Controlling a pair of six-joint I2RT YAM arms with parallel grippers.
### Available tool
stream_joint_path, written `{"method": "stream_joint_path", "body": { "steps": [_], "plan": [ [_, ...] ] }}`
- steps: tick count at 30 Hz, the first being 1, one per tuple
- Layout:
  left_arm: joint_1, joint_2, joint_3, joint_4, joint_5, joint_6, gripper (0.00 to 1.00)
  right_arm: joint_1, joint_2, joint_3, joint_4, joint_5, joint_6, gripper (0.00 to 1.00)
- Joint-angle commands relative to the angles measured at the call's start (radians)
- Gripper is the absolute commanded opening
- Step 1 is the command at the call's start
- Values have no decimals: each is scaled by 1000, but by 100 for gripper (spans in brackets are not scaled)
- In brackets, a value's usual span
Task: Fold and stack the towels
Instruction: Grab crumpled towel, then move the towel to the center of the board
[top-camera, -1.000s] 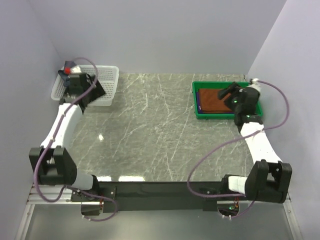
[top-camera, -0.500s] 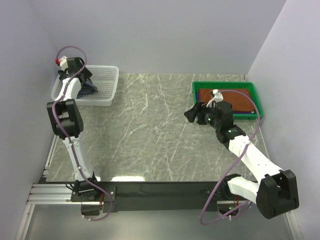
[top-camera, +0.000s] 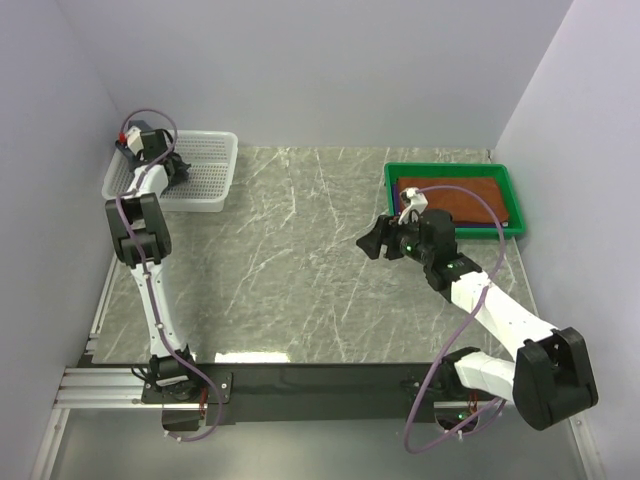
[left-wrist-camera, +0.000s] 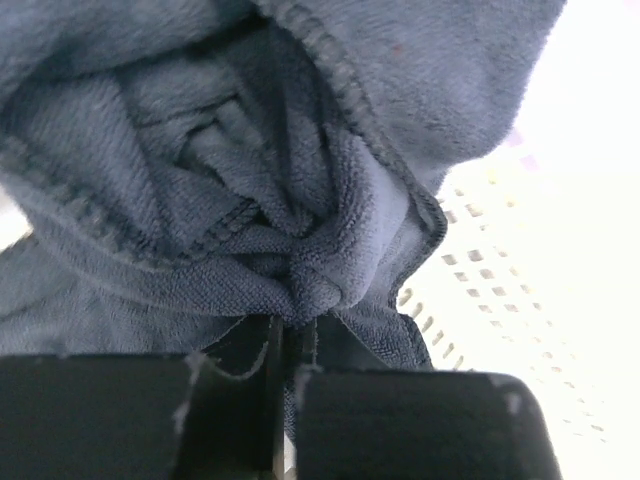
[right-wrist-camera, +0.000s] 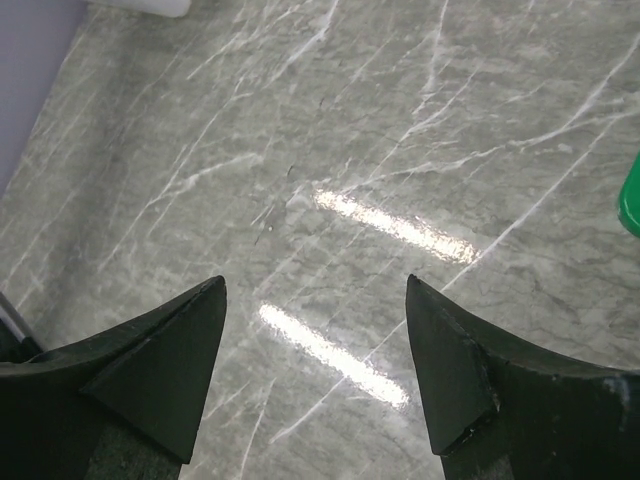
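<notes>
Altogether, three towels are showing: one grey-blue towel (left-wrist-camera: 200, 180), one rust-brown towel (top-camera: 460, 205) and one purple towel under the rust-brown one. There is also one white mesh basket (top-camera: 215, 170), one green tray (top-camera: 450, 167) and a pair of arms working over the grey-green marble table (top-camera: 300, 260).

The grey-blue towel is sitting bunched inside the basket at the far left corner. Its terry pile is gathering into deep folds, with stitched hems curling across it. The left gripper (left-wrist-camera: 285, 370) is reaching into the basket, and its fingers (left-wrist-camera: 150, 420) are pinching a knot of that cloth between them, pressed almost together.

The rust-brown towel is lying flat in the tray at the far right, filling most of the tray floor. A cable is crossing above it.

The right gripper (top-camera: 372, 243) is hovering over bare marble near the table's middle, apart from the tray. Its fingers (right-wrist-camera: 170, 340) are standing wide apart and holding nothing.
</notes>
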Motion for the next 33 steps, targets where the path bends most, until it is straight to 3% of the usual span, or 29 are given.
{"method": "stream_joint_path", "body": {
  "steps": [1, 5, 11, 14, 17, 20, 24, 27, 30, 31, 33],
  "plan": [
    [6, -88, -27, 124, 45, 28, 1, 15, -9, 16, 23, -26, -37, 79],
    [-3, -306, -101, 173, 97, 33, 0, 19, -42, 39, -18, -6, -48, 78],
    [-80, -539, -17, 80, 178, 53, 0, 24, -131, 82, -101, 32, -50, 78],
    [-144, -628, 61, -31, 226, 53, 0, 24, -177, 113, -153, 61, -54, 78],
    [-268, -747, 33, -78, 264, 56, 0, 22, -229, 122, -186, 74, -57, 78],
    [-362, -879, -72, -92, 336, 15, 0, 24, -273, 142, -234, 92, -64, 78],
    [-483, -1061, -395, -65, 410, -42, 1, 22, -325, 165, -301, 86, -64, 78],
    [-578, -1196, -676, 6, 450, -85, 7, 24, -359, 156, -331, 83, -62, 78],
    [-660, -1263, -919, 58, 462, -105, 23, 24, -362, 134, -360, 78, -68, 78],
    [-666, -1265, -969, 72, 465, -110, 41, 25, -355, 127, -367, 78, -70, 78],
    [-666, -1236, -1068, 87, 412, -101, 60, 28, -321, 102, -368, 77, -73, 78]
  ]
}}
